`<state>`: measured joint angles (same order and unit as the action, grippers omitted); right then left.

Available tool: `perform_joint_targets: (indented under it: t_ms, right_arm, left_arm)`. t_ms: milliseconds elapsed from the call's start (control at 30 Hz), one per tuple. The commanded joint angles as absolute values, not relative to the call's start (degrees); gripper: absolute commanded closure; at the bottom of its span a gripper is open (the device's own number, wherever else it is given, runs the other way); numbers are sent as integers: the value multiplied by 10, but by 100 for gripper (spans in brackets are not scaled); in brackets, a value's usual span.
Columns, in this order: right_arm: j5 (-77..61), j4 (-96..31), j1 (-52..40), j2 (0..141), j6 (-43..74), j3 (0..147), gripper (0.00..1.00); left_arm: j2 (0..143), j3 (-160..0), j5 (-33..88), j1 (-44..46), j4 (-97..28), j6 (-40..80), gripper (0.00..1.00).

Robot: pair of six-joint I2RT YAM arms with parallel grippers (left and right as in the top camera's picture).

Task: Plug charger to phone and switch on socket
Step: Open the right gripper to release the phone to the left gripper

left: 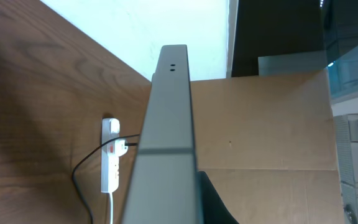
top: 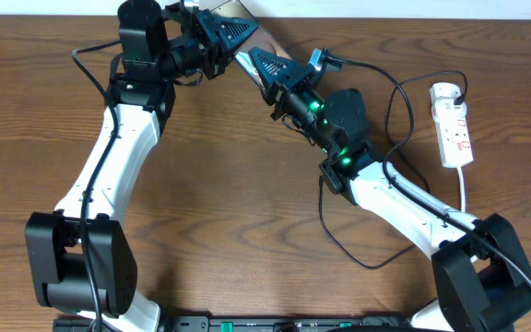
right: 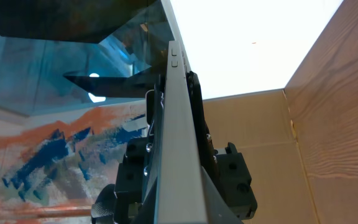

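Apparently left claw [top: 233, 39] and right claw [top: 267, 66] are both clamped shut on the phone [left: 166, 137], gripping it edge-on between them, likely passing it from the right claw to the left.

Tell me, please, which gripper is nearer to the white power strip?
Right. The right gripper holds the phone to the left of the power strip; the left gripper holds the same phone from its other side, further from the strip.
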<state>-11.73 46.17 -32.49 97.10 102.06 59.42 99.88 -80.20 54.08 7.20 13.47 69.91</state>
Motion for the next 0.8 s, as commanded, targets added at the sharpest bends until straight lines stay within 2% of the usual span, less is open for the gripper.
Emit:
perform_joint_targets:
  t_ms: [0, 133, 367, 767]
  right_arm:
    - [-151, 454, -342, 967, 1011, 603, 99]
    - [-151, 454, -342, 967, 1011, 603, 98]
    - [-151, 454, -342, 967, 1011, 603, 82]
    - [-149, 449, -342, 967, 1011, 603, 80]
  left_arm:
    - [992, -807, 546, 79, 147, 689, 93]
    - [992, -807, 546, 79, 147, 689, 93]
    - [992, -807, 546, 79, 147, 689, 92]
    - [992, -807, 546, 79, 147, 689, 93]
